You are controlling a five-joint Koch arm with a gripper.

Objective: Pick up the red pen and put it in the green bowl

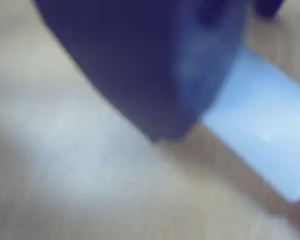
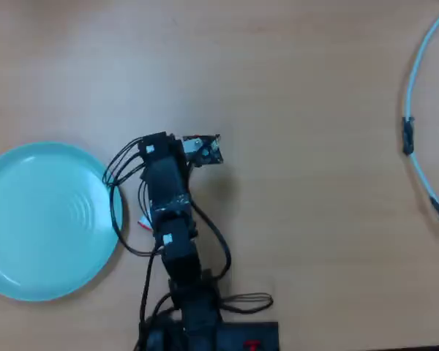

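Observation:
The wrist view is heavily blurred. One dark blue jaw of my gripper [image 1: 165,127] fills the top centre, its tip just above the wooden table. The red pen [image 1: 270,130] shows as a pale barrel running from behind that jaw to the lower right, with a sliver of red cap at the frame edge. I cannot see a second jaw, so whether the pen is held is unclear. In the overhead view the arm [image 2: 168,197] covers the gripper and most of the pen; only a small red and white bit of the red pen [image 2: 143,223] peeks out at its left. The green bowl [image 2: 29,241] lies just left of the arm with nothing in it.
A thin light-blue hoop [image 2: 417,164] with dark clips curves along the right edge of the overhead view. The arm's base and looping black cables [image 2: 227,300] sit at the bottom centre. Bare wooden table [image 2: 307,110] spreads between the arm and the hoop.

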